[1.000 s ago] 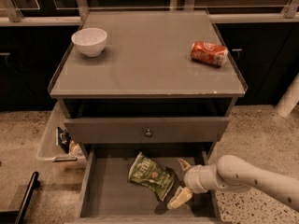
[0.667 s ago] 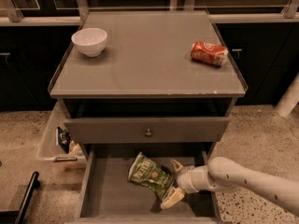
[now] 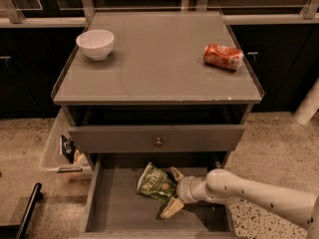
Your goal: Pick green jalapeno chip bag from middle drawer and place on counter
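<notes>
The green jalapeno chip bag lies crumpled on the floor of the open middle drawer, near its middle. My gripper reaches in from the right, low in the drawer. Its fingers are spread, one behind the bag's right end and one in front, with the bag's edge between them. The white arm runs off to the lower right. The counter is the grey cabinet top above.
A white bowl stands at the counter's back left. An orange-red soda can lies on its side at the right. The upper drawer front with a round knob overhangs the open drawer. A clear bin hangs on the cabinet's left side.
My gripper has moved left inside the drawer, from beside the bag's right end to around it. The bag has barely shifted.
</notes>
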Robot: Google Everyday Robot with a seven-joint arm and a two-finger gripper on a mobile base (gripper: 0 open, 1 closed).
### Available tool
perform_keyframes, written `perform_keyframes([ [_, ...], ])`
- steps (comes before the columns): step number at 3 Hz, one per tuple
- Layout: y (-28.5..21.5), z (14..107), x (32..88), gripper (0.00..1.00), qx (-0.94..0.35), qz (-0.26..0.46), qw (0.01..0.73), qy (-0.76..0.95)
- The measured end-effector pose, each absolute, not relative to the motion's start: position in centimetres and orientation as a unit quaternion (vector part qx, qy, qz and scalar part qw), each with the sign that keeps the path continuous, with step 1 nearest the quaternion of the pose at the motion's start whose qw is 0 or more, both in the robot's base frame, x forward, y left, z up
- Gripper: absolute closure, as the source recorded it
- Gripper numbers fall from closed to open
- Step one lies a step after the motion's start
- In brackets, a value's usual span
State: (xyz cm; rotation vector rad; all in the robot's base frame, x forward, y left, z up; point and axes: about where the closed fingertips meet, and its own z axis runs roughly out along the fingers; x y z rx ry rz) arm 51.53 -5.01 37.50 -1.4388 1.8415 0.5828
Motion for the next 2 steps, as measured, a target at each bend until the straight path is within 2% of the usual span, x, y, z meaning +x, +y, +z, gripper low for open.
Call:
perform_keyframes([
  [1,-5.00,37.46,51.53,0.00,-0.557,0.226,0.358,0.714],
  [2,-5.00,37.46,51.53,0.19,-0.557,0.226,0.358,0.714],
])
